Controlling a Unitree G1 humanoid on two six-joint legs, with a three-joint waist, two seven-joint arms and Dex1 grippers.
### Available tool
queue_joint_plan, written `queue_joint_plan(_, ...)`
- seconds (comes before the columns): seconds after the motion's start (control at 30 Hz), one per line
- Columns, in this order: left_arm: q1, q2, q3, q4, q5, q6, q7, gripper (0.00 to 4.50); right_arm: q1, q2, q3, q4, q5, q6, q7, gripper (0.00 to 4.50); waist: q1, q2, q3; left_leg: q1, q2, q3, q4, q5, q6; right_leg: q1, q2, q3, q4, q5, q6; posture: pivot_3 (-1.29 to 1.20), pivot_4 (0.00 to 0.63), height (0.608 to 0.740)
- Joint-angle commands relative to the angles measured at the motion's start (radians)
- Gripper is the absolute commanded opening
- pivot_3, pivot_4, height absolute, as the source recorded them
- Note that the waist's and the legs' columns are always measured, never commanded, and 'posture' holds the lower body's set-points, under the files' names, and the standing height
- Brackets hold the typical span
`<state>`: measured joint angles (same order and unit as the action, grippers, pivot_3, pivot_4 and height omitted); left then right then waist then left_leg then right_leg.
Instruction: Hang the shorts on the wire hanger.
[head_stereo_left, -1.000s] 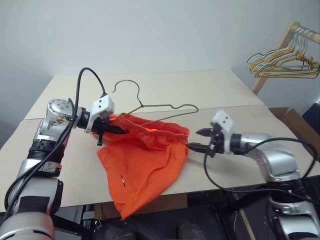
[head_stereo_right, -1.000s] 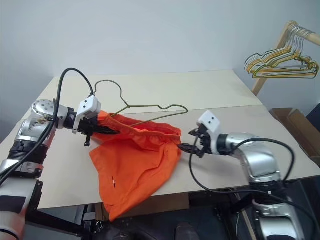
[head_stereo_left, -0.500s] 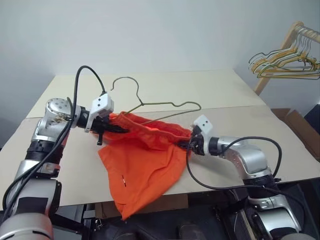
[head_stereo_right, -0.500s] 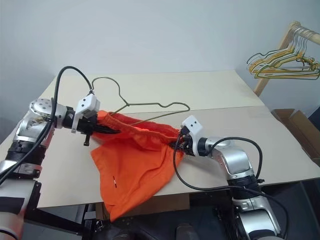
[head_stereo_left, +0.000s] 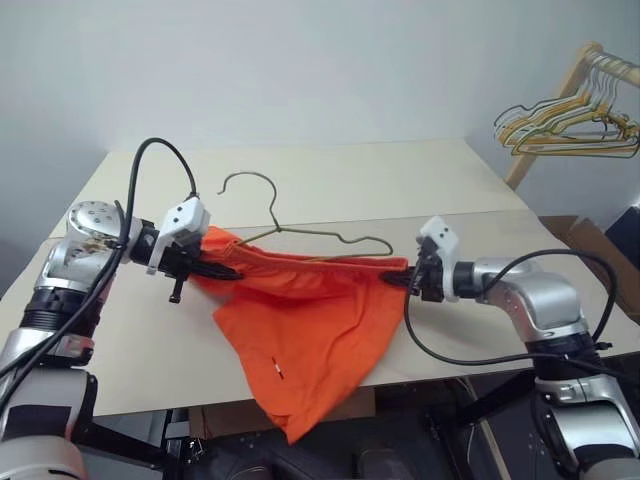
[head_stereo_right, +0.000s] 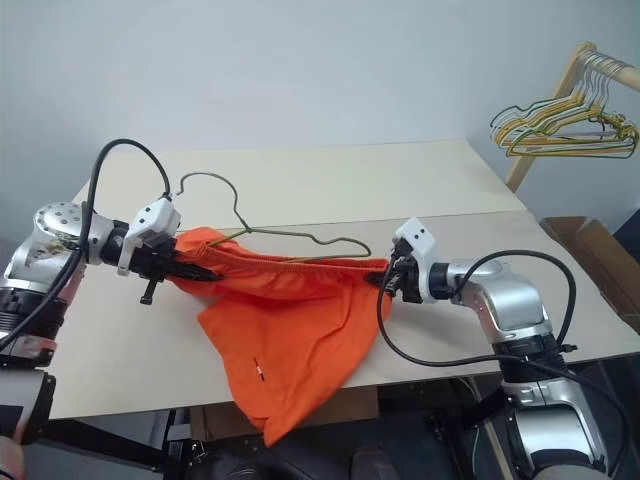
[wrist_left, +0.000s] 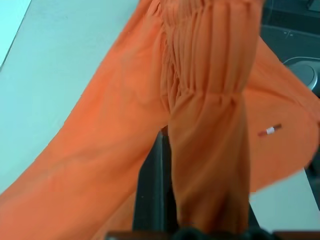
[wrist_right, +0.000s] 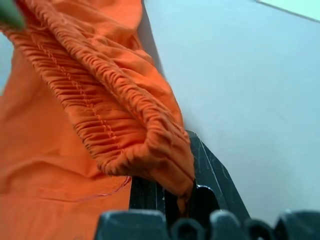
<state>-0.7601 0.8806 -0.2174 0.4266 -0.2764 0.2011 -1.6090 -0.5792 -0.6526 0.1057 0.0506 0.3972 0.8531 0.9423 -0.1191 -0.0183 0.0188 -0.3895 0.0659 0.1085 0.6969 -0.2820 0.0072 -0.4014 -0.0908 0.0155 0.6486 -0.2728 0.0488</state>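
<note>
So the shorts (head_stereo_left: 310, 320) are stretched out over the near half of the table (head_stereo_left: 400, 180), waistband pulled into a long line running left to right, and the rest of the orange fabric hangs down in a loose triangle with its lowest corner drooping past the near table edge. There's a tiny white-and-red tag visible on the lower fabric.

Left gripper (head_stereo_left: 222, 270) has its black fingers pinched down on the left end of the waistband; in the left wrist view the gathered elastic bunches up right where it goes into the fingers. Right gripper (head_stereo_left: 398, 280) is clamped on the right end of the waistband, and the right wrist view shows the ruffled hem tucked between the black fingers (wrist_right: 212, 172), pressed tight on the cloth.

The wire hanger (head_stereo_left: 300, 225) is raised off the table with its lower left part tucked into the waistband, hook curling up toward the far left, and its bottom wire runs right along the far edge of the shorts.

Off at the far right, a bunch of gold and yellowish hangers (head_stereo_left: 565, 125) hangs from a wooden rack (head_stereo_left: 555, 100), well apart from everything else.
</note>
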Motion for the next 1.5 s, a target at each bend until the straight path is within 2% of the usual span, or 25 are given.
queue_joint_plan(0.03,0.001,0.066,0.011,0.013,0.009,-0.016,-0.005,0.00,-0.017,-0.078,-0.042,0.046,-0.022,0.001,0.013,0.02,0.001,0.000,0.000,0.000,0.000,0.000,0.000,0.000,0.000,0.000,0.000,0.000,0.000,0.000,0.000,-0.08,0.000,0.740)
queue_joint_plan(0.43,0.007,0.060,-0.018,0.076,0.137,-0.056,0.039,0.00,-0.002,-0.160,-0.042,0.004,-0.015,-0.041,0.079,0.02,0.000,0.000,0.000,0.000,0.000,0.000,0.000,0.000,0.000,0.000,0.000,0.000,0.000,0.000,0.000,-0.09,0.000,0.740)
queue_joint_plan(0.6,0.021,0.054,-0.047,0.095,0.166,-0.080,0.024,0.00,-0.004,-0.190,-0.046,-0.105,0.021,-0.041,0.124,0.02,0.000,0.000,0.000,0.000,0.000,0.000,0.000,0.000,0.000,-0.001,0.000,0.000,0.000,0.000,0.000,-0.10,0.000,0.740)
queue_joint_plan(0.93,-0.020,-0.022,-0.081,0.145,0.212,-0.133,0.022,0.00,-0.065,-0.139,0.058,-0.315,0.036,0.022,0.083,0.02,0.000,0.000,0.000,0.000,0.000,0.001,0.000,0.000,0.000,-0.001,0.000,0.000,0.000,0.000,0.000,-0.11,0.000,0.740)
queue_joint_plan(1.03,-0.046,-0.050,-0.083,0.170,0.224,-0.141,0.022,0.00,-0.095,-0.116,0.098,-0.333,0.026,0.064,0.049,0.78,-0.001,0.000,0.000,-0.001,0.000,0.001,0.000,0.000,0.000,-0.001,0.000,0.000,0.000,0.000,0.000,-0.12,0.000,0.740)
queue_joint_plan(1.2,-0.061,-0.078,-0.074,0.188,0.236,-0.153,0.012,0.00,-0.089,-0.127,0.100,-0.347,0.023,0.080,0.030,2.40,-0.001,0.000,0.000,-0.001,0.000,0.001,0.000,0.000,0.000,-0.001,0.000,0.000,0.000,0.000,0.000,-0.13,0.000,0.740)
queue_joint_plan(1.4,-0.068,-0.091,-0.065,0.198,0.242,-0.157,0.013,0.00,-0.089,-0.182,-0.007,-0.359,0.062,0.081,0.041,4.38,-0.003,0.000,0.000,-0.001,0.000,0.001,0.001,0.000,0.000,-0.001,0.000,0.000,0.000,0.000,0.000,-0.13,0.000,0.740)
queue_joint_plan(1.5,-0.076,-0.097,-0.067,0.207,0.245,-0.159,0.014,0.00,-0.111,-0.176,-0.057,-0.382,0.115,0.077,0.056,4.38,-0.003,0.000,0.000,-0.001,0.000,0.001,0.000,0.000,0.001,-0.001,0.000,0.000,0.000,0.000,0.000,-0.13,0.000,0.740)
